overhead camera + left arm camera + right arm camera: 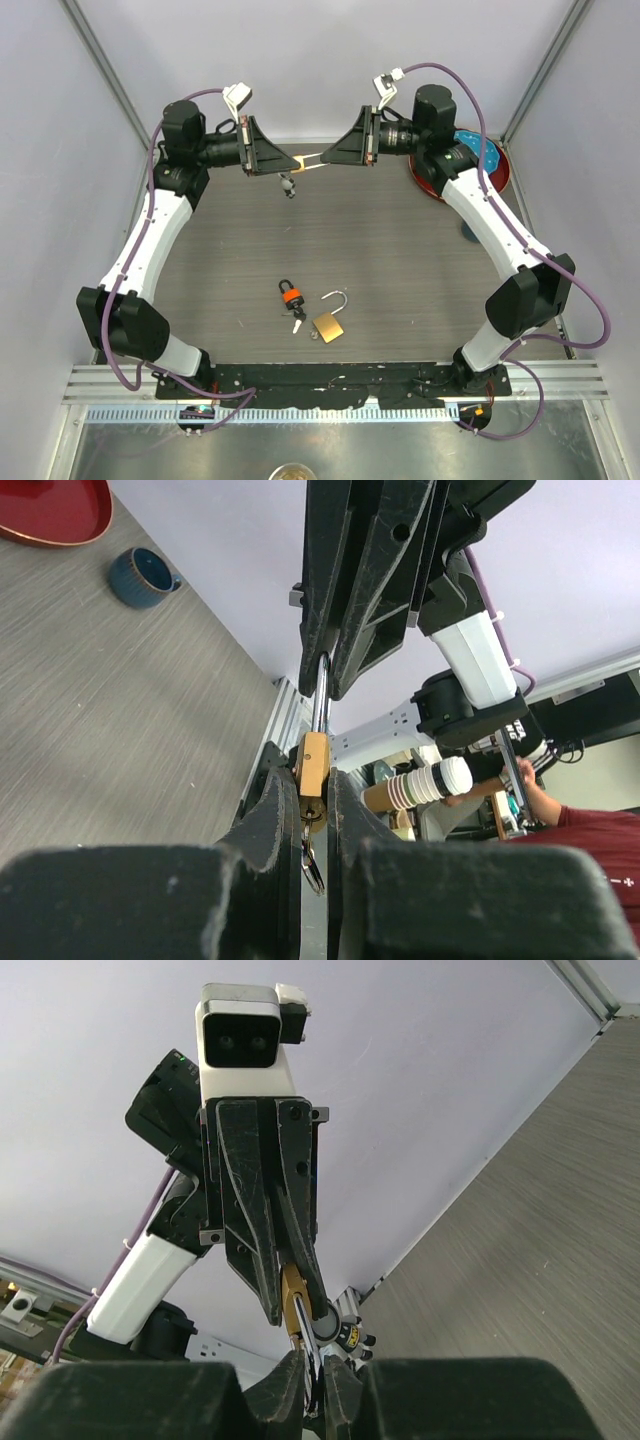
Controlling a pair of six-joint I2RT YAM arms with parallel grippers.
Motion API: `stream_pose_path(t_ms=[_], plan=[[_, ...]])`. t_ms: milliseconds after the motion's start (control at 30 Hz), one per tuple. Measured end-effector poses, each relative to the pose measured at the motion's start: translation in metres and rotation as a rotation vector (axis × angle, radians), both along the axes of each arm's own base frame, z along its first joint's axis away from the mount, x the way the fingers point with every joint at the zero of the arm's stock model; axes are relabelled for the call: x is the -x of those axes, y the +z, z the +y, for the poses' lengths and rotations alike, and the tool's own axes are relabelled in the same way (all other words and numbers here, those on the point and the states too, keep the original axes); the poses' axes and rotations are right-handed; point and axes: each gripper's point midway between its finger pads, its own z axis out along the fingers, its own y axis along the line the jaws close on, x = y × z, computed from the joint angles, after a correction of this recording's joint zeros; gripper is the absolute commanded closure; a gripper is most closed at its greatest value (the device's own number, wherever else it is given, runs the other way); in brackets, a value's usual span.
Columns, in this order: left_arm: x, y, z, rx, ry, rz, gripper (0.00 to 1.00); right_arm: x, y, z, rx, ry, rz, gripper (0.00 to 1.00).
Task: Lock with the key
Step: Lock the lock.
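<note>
Padlock (312, 777) is held in mid-air over the far side of the table (420, 290). Left gripper (290, 162) clenches its brass body; right gripper (322, 157) pinches the shackle. Risk: an off-axis push could twist the body out of the jaws or shake loose the dangling key (289, 185).

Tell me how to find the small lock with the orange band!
Look at the grey wood-grain table, near its front edge. Two padlocks lie there side by side; the small black padlock with the orange band is the left one. Its neighbour, the brass padlock with an open shackle, is gold-coloured.
</note>
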Motion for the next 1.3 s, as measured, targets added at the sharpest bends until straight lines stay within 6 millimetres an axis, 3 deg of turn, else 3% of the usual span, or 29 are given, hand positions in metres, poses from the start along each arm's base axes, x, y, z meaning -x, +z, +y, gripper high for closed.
stream_pose_path(t_ms=[300,1300], plan=[[0.002,-0.001,0.000,0.001,-0.012,0.000,1.00,0.001,0.000,0.000,0.000,0.004,-0.004,0.98],[0.002,0.006,-0.004,0.030,-0.023,0.003,1.00,0.004,0.008,0.013,-0.022,-0.004,-0.047,0.98]])
